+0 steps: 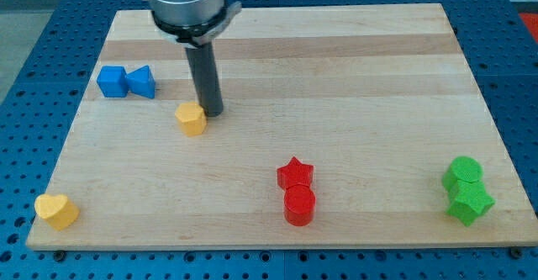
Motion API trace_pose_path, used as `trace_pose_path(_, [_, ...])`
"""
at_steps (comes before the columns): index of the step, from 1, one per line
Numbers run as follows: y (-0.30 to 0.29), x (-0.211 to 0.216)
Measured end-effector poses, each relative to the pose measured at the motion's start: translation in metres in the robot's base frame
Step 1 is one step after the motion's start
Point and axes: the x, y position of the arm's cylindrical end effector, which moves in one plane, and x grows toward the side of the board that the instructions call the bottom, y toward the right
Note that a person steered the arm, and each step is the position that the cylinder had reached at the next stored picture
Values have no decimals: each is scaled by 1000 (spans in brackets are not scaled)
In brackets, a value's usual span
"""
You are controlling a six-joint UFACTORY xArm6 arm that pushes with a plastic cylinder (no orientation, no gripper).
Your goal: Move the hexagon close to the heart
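Yellow heart (bottom left); my tip touches yellow hexagon.

My tip rests on the board, the dark rod standing upright above it.

Yellow hexagon, yellow heart; other blocks blue, red, green.

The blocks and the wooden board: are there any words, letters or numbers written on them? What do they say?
None: nothing in this view can be read.
The wooden board is bare wood, with no writing.
The yellow hexagon, yellow heart, blue blocks, red star, red cylinder and green blocks are plain.
My tip, just right of the hexagon, shows no label.
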Motion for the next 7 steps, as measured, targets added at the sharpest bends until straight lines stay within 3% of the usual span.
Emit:
trace_pose_path(2, [-46,6])
trace_pose_path(7, [-45,85])
